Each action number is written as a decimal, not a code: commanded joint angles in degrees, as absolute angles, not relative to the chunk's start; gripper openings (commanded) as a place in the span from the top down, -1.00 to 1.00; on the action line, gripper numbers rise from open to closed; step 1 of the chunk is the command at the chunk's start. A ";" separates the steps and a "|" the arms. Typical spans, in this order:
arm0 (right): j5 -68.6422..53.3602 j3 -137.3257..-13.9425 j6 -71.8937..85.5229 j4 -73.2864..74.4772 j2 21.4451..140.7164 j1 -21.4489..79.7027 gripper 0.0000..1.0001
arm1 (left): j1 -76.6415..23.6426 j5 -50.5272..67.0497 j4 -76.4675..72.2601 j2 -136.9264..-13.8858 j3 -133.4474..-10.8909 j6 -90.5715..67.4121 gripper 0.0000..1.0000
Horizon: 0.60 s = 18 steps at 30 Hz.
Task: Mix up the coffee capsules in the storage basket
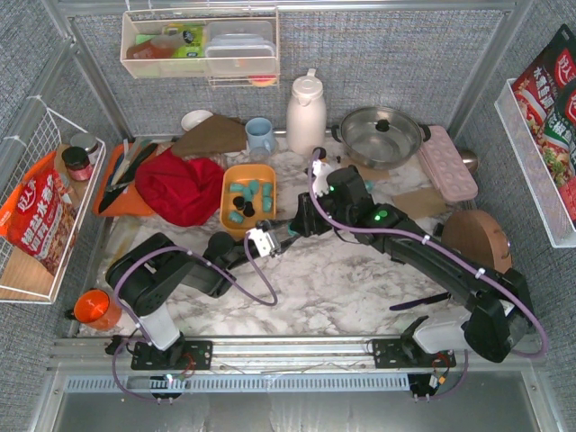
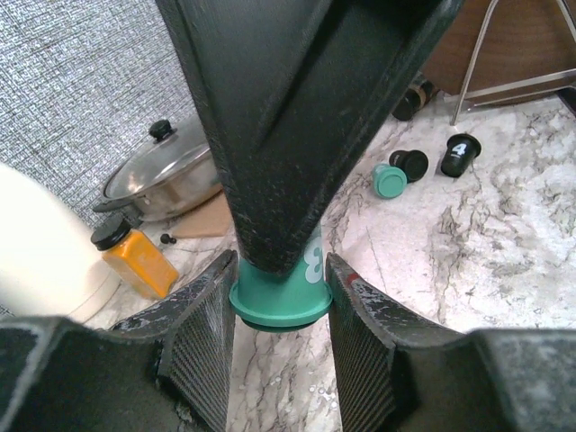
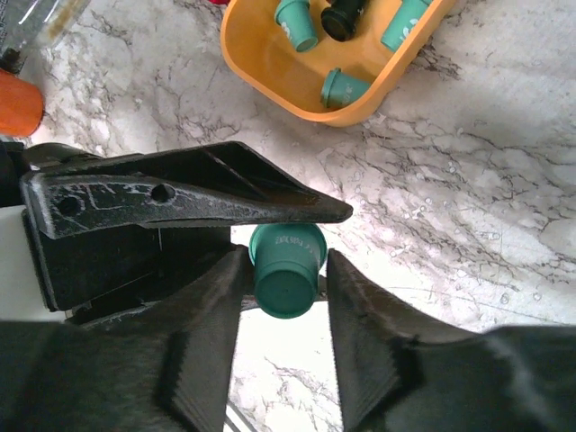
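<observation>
The orange-yellow storage basket (image 1: 227,193) sits mid-table with several teal and black coffee capsules (image 1: 250,191) in it; it also shows in the right wrist view (image 3: 261,72) with capsules (image 3: 340,87) inside. My left gripper (image 1: 270,236) and right gripper (image 1: 290,229) meet tip to tip just in front of the basket. One teal capsule (image 2: 281,301) sits between the left pads, flange touching both. The same capsule (image 3: 286,274) sits between the right gripper's (image 3: 286,279) pads. A teal capsule (image 2: 390,181) and two black ones (image 2: 460,153) lie loose on the marble.
A red cloth (image 1: 184,184) lies left of the basket, an orange cutting board (image 1: 121,193) beyond it. A white jug (image 1: 306,112), blue mug (image 1: 259,135), steel pan (image 1: 382,135) and pink egg tray (image 1: 447,162) line the back. An amber bottle (image 2: 135,256) stands near the pan.
</observation>
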State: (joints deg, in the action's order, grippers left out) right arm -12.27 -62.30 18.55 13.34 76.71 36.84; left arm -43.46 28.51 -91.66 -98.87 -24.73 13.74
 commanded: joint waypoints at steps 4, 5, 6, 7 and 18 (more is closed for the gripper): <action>-6.89 -64.40 13.96 15.81 73.16 36.83 -0.31 | -43.51 25.77 -94.48 -98.88 -23.78 13.60 0.07; -5.08 -64.45 13.10 16.24 72.02 36.68 -0.45 | -43.51 25.07 -94.53 -98.88 -23.50 13.36 0.07; -3.18 -64.32 12.10 16.41 70.86 36.73 -0.72 | -43.43 24.18 -94.49 -98.92 -23.28 13.05 0.08; -1.10 -64.11 11.15 16.66 69.53 36.62 -0.95 | -43.42 22.96 -94.48 -98.88 -23.03 12.47 0.07; 43.86 -57.63 18.45 22.94 59.70 33.90 -0.98 | -41.02 -3.29 -84.40 -92.12 -21.87 -7.55 0.10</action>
